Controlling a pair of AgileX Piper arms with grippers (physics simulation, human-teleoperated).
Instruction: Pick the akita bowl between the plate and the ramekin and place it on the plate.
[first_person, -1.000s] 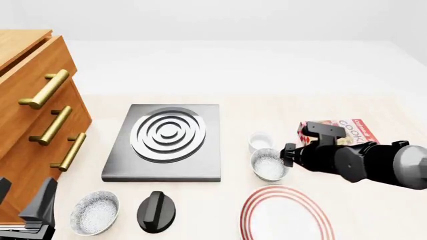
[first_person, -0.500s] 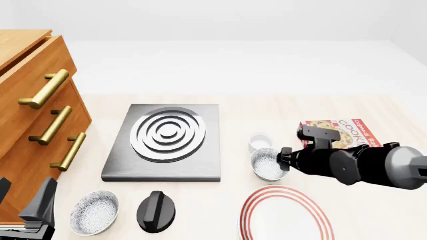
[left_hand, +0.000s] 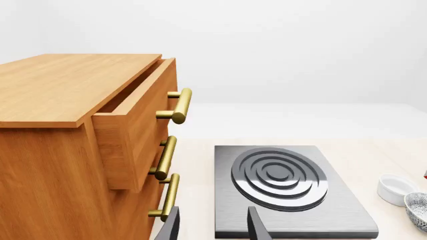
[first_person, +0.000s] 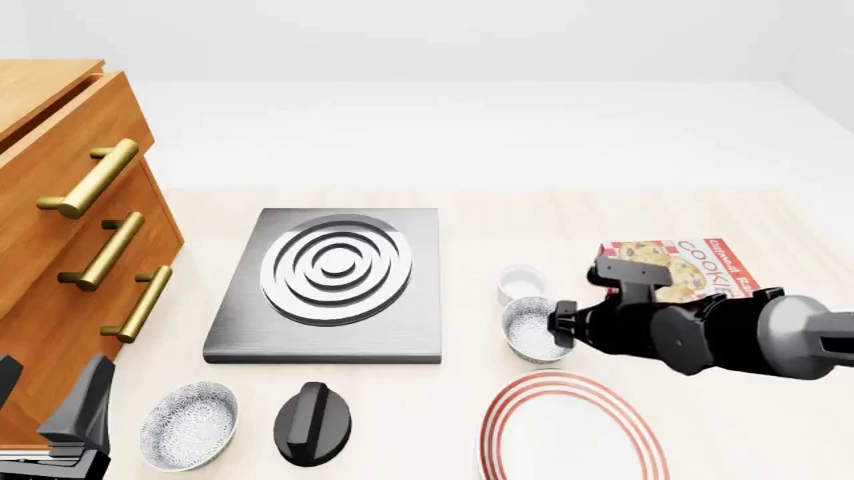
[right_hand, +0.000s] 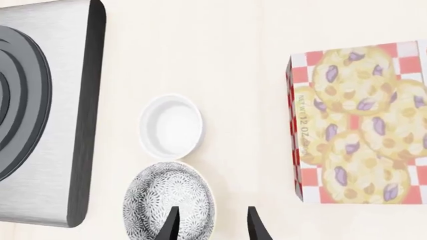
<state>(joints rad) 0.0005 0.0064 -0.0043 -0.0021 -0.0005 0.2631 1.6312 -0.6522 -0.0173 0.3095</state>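
Right end effector (right_hand: 211, 223) spread apart astride akita bowl's (right_hand: 168, 197) near rim; ramekin (right_hand: 171, 126) touching beyond; plate (first_person: 567, 430) nearby.

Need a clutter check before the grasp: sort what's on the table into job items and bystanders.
Job: akita bowl between ramekin and plate; right gripper, open at the bowl's rim.

Bystanders: second speckled bowl, stove burner plate, black knob, cookie box, wooden drawer cabinet, left gripper.

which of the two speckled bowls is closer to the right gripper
The akita bowl between the ramekin and the plate; the right gripper is at its rim. The other bowl sits far left.
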